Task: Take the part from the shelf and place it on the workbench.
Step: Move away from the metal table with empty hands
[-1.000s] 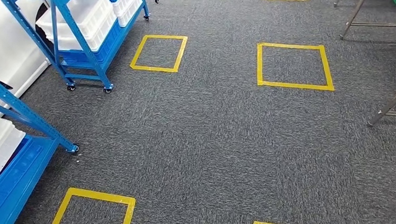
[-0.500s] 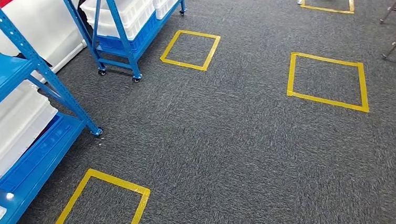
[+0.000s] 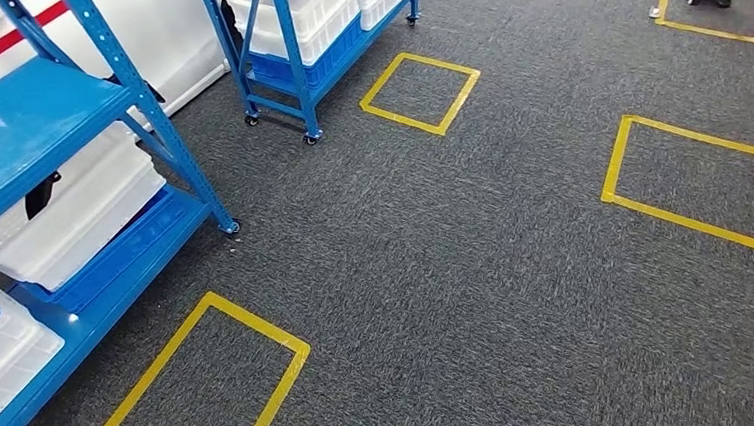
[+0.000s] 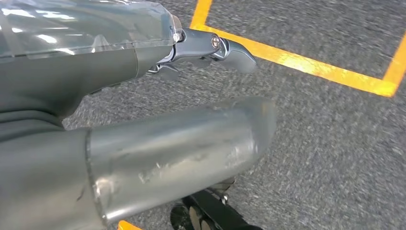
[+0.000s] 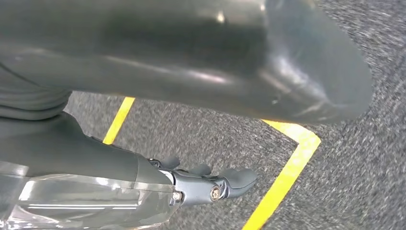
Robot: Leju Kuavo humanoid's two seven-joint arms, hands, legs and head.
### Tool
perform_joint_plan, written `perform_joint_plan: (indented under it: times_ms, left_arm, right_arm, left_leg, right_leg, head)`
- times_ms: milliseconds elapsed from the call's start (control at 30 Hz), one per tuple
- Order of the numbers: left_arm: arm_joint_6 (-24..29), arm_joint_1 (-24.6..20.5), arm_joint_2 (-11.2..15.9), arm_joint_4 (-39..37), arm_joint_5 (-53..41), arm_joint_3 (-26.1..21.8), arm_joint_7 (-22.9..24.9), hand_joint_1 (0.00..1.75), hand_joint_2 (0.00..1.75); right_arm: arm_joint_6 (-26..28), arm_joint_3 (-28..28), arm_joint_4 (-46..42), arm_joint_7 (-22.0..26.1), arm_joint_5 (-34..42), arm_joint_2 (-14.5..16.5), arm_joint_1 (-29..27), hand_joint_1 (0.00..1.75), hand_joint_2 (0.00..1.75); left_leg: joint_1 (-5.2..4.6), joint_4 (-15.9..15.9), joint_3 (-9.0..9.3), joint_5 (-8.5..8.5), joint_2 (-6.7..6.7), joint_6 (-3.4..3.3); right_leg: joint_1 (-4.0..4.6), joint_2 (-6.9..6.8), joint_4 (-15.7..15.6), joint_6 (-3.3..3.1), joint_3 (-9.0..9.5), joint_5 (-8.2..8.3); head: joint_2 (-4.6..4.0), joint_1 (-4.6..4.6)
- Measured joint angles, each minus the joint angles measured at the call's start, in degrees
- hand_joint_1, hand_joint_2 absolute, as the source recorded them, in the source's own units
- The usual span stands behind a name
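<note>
Near the bottom left of the head view a yellow tape square [image 3: 195, 386] lies on the grey carpet [image 3: 457, 268]. Just left of it stands the blue shelf [image 3: 35, 117], holding white bins [image 3: 82, 209] on its lower levels; a dark item sits by one bin, too small to tell if it is the part. In the wrist views the left robot hand [image 4: 191, 96] and the right robot hand [image 5: 206, 129] each hang over carpet, fingers apart, holding nothing. Farther up the frame, a second blue shelf [image 3: 293, 68] carries more white bins.
</note>
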State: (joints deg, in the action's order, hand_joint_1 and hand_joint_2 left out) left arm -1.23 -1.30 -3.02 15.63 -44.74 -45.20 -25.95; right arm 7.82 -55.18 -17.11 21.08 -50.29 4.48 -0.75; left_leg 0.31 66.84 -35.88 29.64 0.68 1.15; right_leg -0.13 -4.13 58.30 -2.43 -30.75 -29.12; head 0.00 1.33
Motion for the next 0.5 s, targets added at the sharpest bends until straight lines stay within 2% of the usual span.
perform_joint_plan:
  times_ms: [67,100,133,200,267,333,367,400,433,467,500]
  left_arm:
    - [0.0,-0.1,0.0,0.0,-0.8,-0.6,0.0,0.00,0.00]
    - [0.0,-0.2,0.0,0.0,-1.1,-0.8,0.1,0.00,0.00]
    - [0.0,-0.1,0.0,0.0,-1.4,-1.0,0.1,0.00,0.00]
    - [-0.1,0.1,0.0,0.0,-2.2,-1.7,0.2,0.00,0.00]
    - [-0.2,0.0,-0.1,0.0,-2.9,-2.3,0.2,0.00,0.00]
    - [-0.2,-0.2,-0.2,0.0,-3.4,-2.7,0.2,0.00,0.00]
    - [-0.3,-0.3,-0.2,0.0,-3.7,-3.0,0.1,0.00,0.00]
    - [-0.3,-0.3,-0.2,0.0,-4.0,-3.3,0.0,0.00,0.00]
    - [-0.4,-0.3,-0.2,-0.1,-4.2,-3.6,-0.3,0.00,0.00]
    - [-0.5,-0.2,-0.3,-0.1,-4.4,-3.7,-0.5,0.00,0.00]
    - [-0.6,-0.2,-0.3,-0.1,-4.5,-3.9,-0.7,0.00,0.00]
  right_arm:
    - [0.0,-0.6,0.0,-0.2,-1.0,0.2,0.0,0.00,0.00]
    - [0.0,-0.9,0.0,-0.4,-1.4,0.2,0.1,0.00,0.00]
    - [0.1,-1.2,0.0,-0.6,-1.9,0.3,0.2,0.00,0.00]
    - [0.4,-1.6,0.0,-1.0,-3.1,0.4,0.5,0.00,0.00]
    - [0.6,-2.0,0.0,-1.5,-4.3,0.6,0.6,0.00,0.00]
    - [0.8,-2.4,0.1,-1.9,-5.2,0.7,0.4,0.00,0.00]
    - [0.8,-2.6,0.2,-2.0,-5.5,0.8,0.3,0.00,0.00]
    - [0.9,-2.9,0.2,-2.2,-5.9,0.8,0.1,0.00,0.00]
    - [1.0,-3.1,0.2,-2.2,-6.2,0.8,0.0,0.00,0.00]
    - [1.0,-3.4,0.2,-2.3,-6.4,0.8,-0.1,0.00,0.00]
    - [1.0,-3.6,0.2,-2.3,-6.5,0.8,-0.1,0.00,0.00]
  left_leg:
    - [-0.41,-6.8,3.56,-2.31,1.77,-0.65]
    - [-0.63,-8.4,4.30,-2.59,2.28,-0.98]
    - [-0.83,-8.7,4.34,-2.47,2.16,-1.24]
    - [-0.72,-9.4,4.65,-2.83,1.08,-1.79]
    - [-0.35,-10.3,5.28,-3.47,-0.01,-2.40]
    - [-0.24,-10.6,5.37,-3.83,-1.13,-2.77]
    - [-0.25,-10.6,5.29,-3.86,-1.76,-2.83]
    - [-0.23,-10.5,5.26,-3.85,-2.47,-2.82]
    - [-0.20,-10.4,5.27,-3.79,-3.22,-2.76]
    - [-0.14,-10.2,5.29,-3.70,-4.01,-2.64]
    - [-0.08,-10.0,5.30,-3.54,-4.80,-2.43]
  right_leg:
    - [0.18,-1.11,0.0,0.44,0.42,-0.32]
    - [0.22,-1.55,0.0,0.73,0.58,-0.45]
    - [0.22,-1.98,0.0,1.01,0.74,-0.54]
    - [0.07,-2.36,-0.1,1.61,1.19,-0.78]
    - [-0.07,-0.06,2.1,2.16,0.52,-2.43]
    - [-0.24,3.01,8.6,2.47,-2.73,-5.80]
    - [-0.31,3.64,12.2,2.57,-4.73,-7.18]
    - [-0.40,3.87,14.7,2.69,-6.20,-7.57]
    - [-0.51,3.98,15.1,2.80,-6.78,-6.74]
    - [-0.68,4.17,13.3,2.89,-6.29,-4.87]
    - [-0.91,4.72,9.8,2.95,-4.95,-2.42]
  head:
    - [-0.01,-0.04]
    - [-0.01,-0.04]
    - [-0.01,-0.07]
    - [0.00,-0.04]
    - [-0.01,-0.31]
    - [-0.01,-0.63]
    - [-0.01,-0.70]
    - [0.00,-0.69]
    - [0.00,-0.69]
    - [0.00,-0.70]
    - [0.00,-0.71]
